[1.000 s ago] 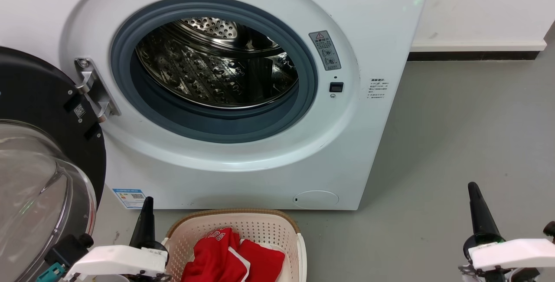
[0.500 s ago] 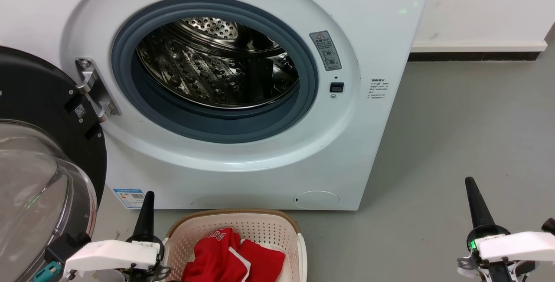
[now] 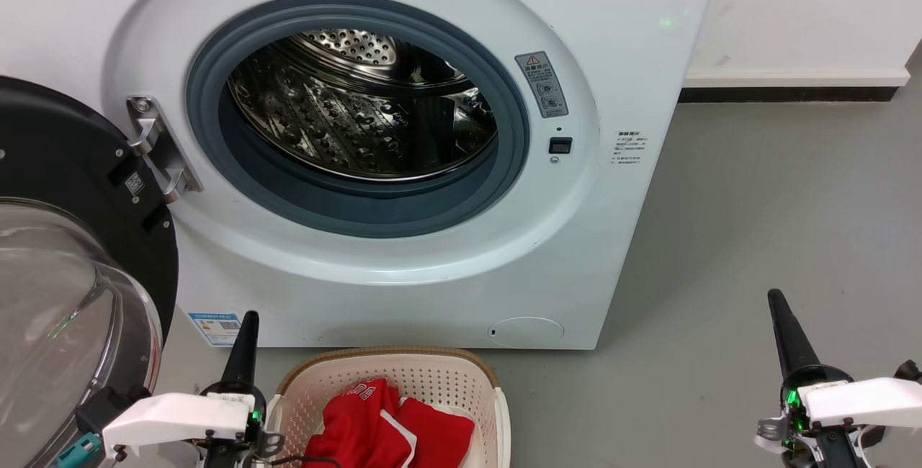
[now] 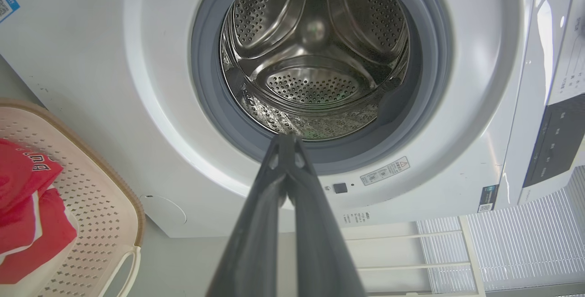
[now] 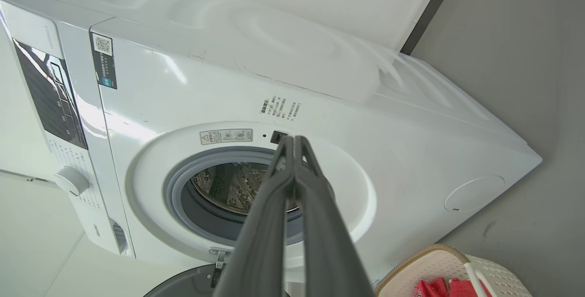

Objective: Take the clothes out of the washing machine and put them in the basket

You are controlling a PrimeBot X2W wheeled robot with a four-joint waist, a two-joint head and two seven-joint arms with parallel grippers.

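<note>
Clothes (image 3: 385, 425) lie in the basket (image 3: 432, 369) beside the closed left gripper (image 3: 249, 318), closed right gripper (image 3: 775, 298) well apart.

A laundry corner: washing machine (image 3: 634, 57) on a plain grey floor (image 3: 778, 201).

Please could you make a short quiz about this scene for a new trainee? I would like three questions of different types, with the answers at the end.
1. Fill in: the left gripper and the right gripper are both ___ and hold nothing.
2. True or false: red clothes lie inside the drum of the washing machine.
3. Where are the clothes? A) in the drum; B) in the basket; C) in the right gripper.
Key: 1 shut; 2 false; 3 B.
</note>
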